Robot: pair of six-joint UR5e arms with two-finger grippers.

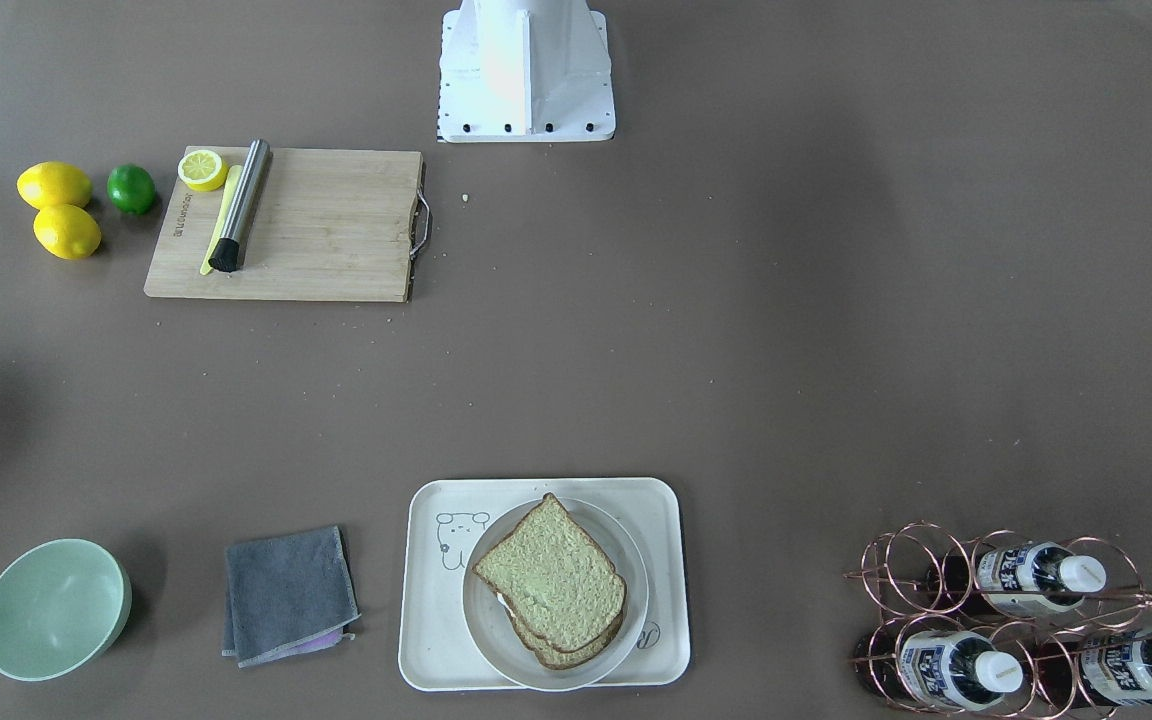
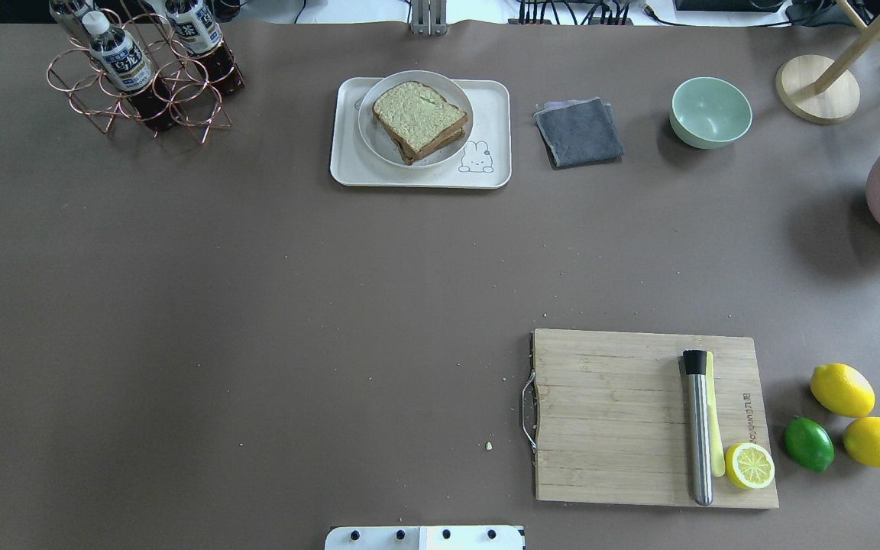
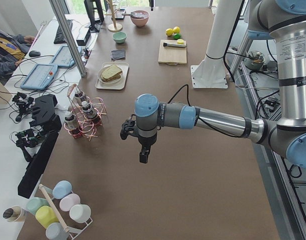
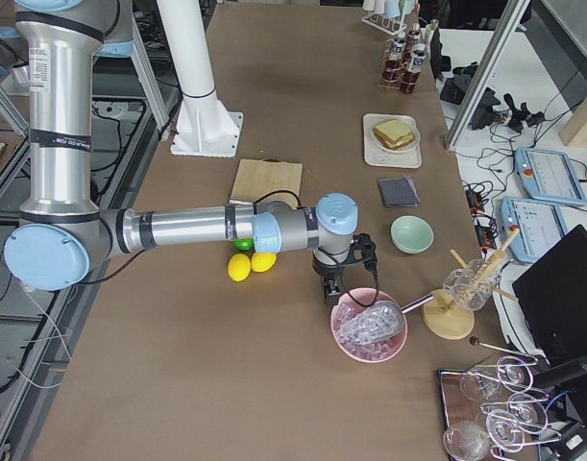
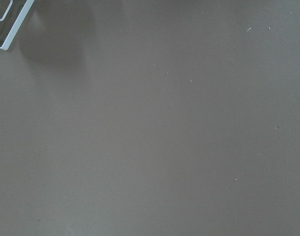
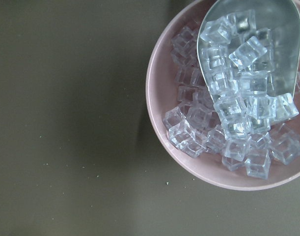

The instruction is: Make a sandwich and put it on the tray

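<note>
The sandwich [image 1: 551,580] lay flat on a round white plate [image 1: 616,540]. The plate sat on the cream tray [image 1: 431,650], at the edge of the bench [image 1: 736,350] farthest from the robot's base [image 1: 526,70] and about midway along it. The slices were nearly square, so we saw no marked long axis. They were turned at an angle to the tray's sides, with one corner pointing back toward the base. The tray's own long side ran along the bench edge. A folded grey cloth [image 1: 288,595] lay just beside the tray, on the robot's right.

Both arms were well apart from the sandwich. The left pincer [image 3: 142,158] hung over bare bench toward the robot's left end, past a wire rack of bottles [image 3: 82,117]. The right pincer [image 4: 330,294] hung at the opposite end, by the rim of a pink bowl of ice [image 4: 370,331]. Each showed only in a side view, so we could not tell whether either was wide or narrow, nor which was nearer. We judged the sandwich built and placed, with no grasp needed.
</note>
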